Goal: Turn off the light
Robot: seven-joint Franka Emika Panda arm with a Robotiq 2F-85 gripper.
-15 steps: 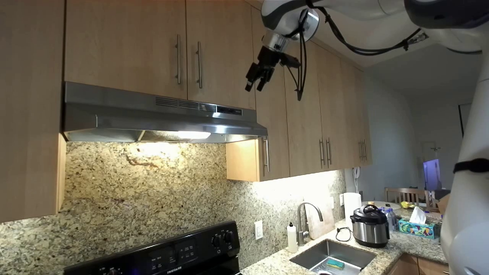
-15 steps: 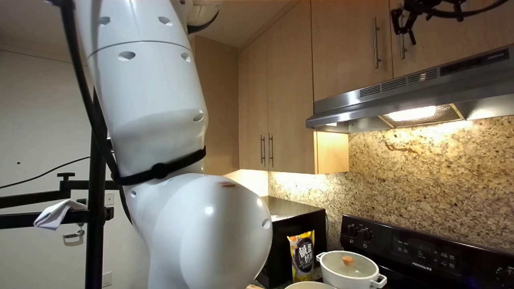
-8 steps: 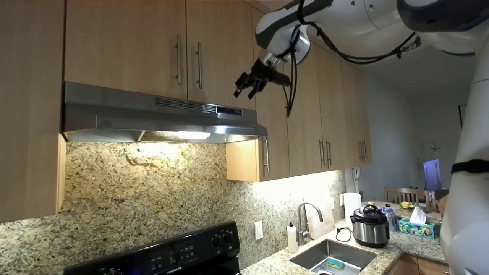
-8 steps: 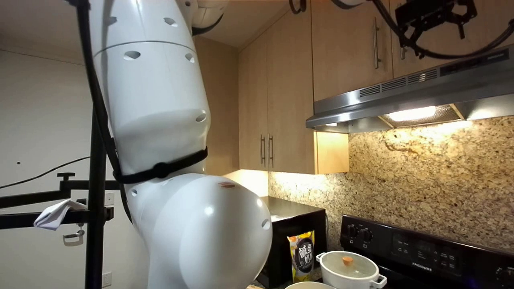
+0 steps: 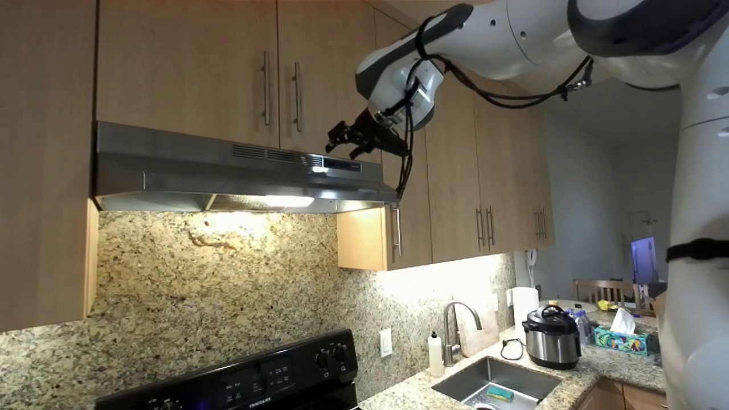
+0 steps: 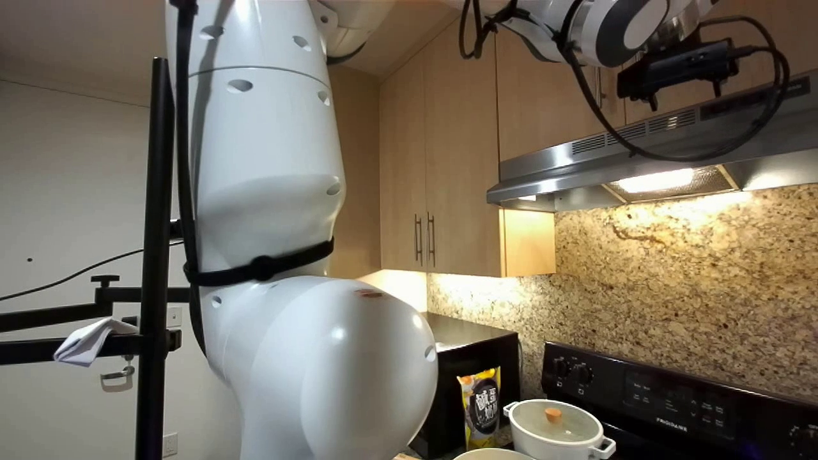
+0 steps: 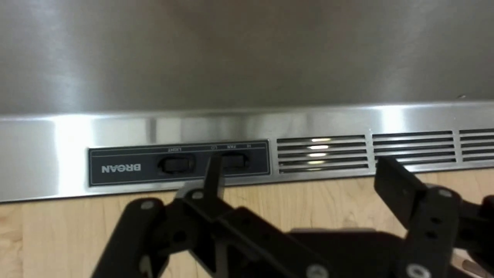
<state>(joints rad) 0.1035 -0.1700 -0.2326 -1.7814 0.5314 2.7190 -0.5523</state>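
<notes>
The light [image 5: 289, 201] glows warm white under the steel range hood [image 5: 188, 171]; the lit lamp panel [image 6: 657, 181] shows in both exterior views. On the hood's front, in the wrist view, a black control strip carries a rocker switch marked LIGHT [image 7: 176, 165] and a FAN switch [image 7: 236, 161]. My gripper [image 7: 300, 161] is open, fingers wide apart with nothing between them. Its left finger [image 7: 213, 175] partly covers the strip between the two switches. In an exterior view the gripper [image 5: 342, 151] hangs just above and in front of the hood's control end; contact cannot be told.
Wooden cabinet doors with bar handles [image 5: 298, 97] rise behind the gripper. Vent slots [image 7: 322, 154] sit right of the strip in the wrist view. A cable loop [image 6: 677, 156] hangs from the wrist. Below are a black stove [image 5: 250, 376], a white pot [image 6: 556, 431] and a sink [image 5: 472, 378].
The arm has come down and toward the hood, and the gripper has tilted closer to level, from high beside the cabinets to the control strip. The light stays lit; the fingers remain apart.
</notes>
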